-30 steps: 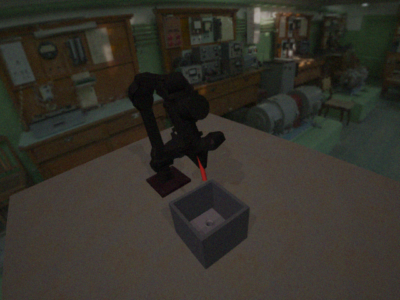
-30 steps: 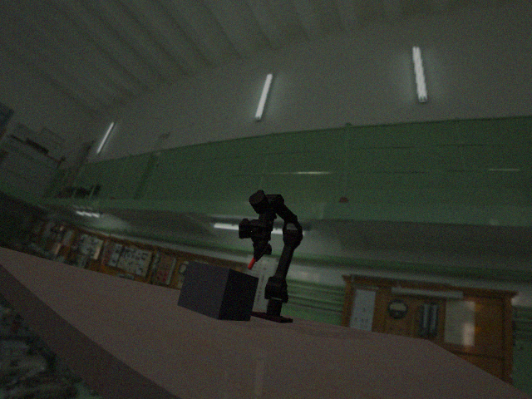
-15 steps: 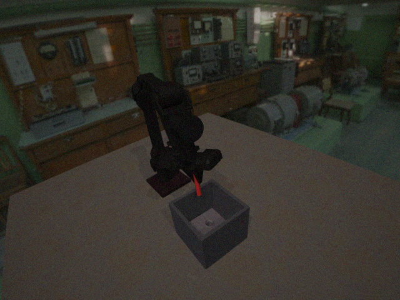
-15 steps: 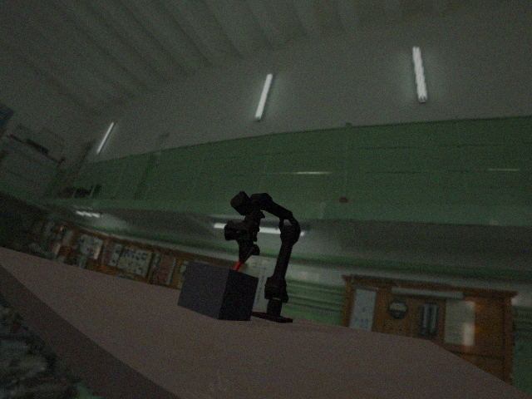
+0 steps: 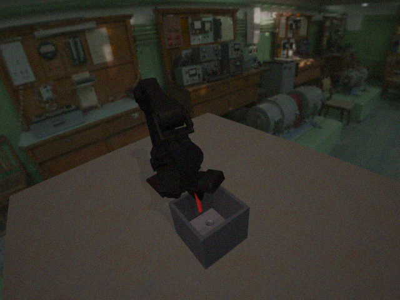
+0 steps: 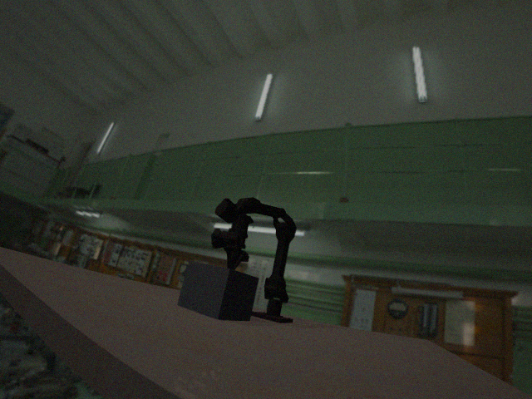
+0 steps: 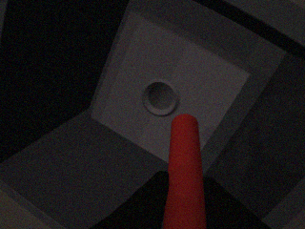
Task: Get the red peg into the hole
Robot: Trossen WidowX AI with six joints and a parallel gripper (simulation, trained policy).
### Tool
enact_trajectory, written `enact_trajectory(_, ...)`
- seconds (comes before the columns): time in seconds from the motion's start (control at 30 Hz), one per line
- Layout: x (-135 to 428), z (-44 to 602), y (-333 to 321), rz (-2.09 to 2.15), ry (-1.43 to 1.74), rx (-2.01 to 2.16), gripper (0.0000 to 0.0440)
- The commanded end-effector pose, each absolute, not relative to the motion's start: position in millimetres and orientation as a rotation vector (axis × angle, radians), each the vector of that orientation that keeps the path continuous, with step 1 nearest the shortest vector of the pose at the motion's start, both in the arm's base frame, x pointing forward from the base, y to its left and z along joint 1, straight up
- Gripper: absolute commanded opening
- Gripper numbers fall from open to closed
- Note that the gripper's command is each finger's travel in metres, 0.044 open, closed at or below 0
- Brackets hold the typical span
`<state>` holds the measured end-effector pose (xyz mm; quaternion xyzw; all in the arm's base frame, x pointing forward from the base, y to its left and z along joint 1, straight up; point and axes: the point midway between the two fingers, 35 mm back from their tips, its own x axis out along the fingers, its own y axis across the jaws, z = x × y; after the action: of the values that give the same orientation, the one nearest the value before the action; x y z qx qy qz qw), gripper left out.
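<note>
The claw grips the red peg, its free end inside the open box on the desk. The plate lies at the bottom, its hole unfilled; the peg leans left of the hole in the top view.

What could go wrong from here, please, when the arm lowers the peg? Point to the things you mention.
The peg (image 5: pixel 198 204) (image 7: pixel 185 162) points beside the hole (image 5: pixel 209 223) (image 7: pixel 161 97), so it may land on the plate (image 5: pixel 202 224) (image 7: pixel 205 72) and jam or slip in the claw (image 5: pixel 195 194) (image 7: pixel 182 183). The peg also looks tilted, so it could catch on the hole's rim. The claw is close above the box (image 5: pixel 225 237) (image 6: pixel 201 289) (image 7: pixel 52 162) and might bump a wall.
</note>
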<state>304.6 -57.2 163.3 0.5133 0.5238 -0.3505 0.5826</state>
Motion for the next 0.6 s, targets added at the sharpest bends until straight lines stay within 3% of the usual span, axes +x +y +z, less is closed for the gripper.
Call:
enact_trajectory(0.0, 309, 148, -58, -0.804, 1.259, 1.196, 0.0)
enact_trajectory(0.57, 331, 105, -49, -0.702, 1.338, 1.141, 0.0)
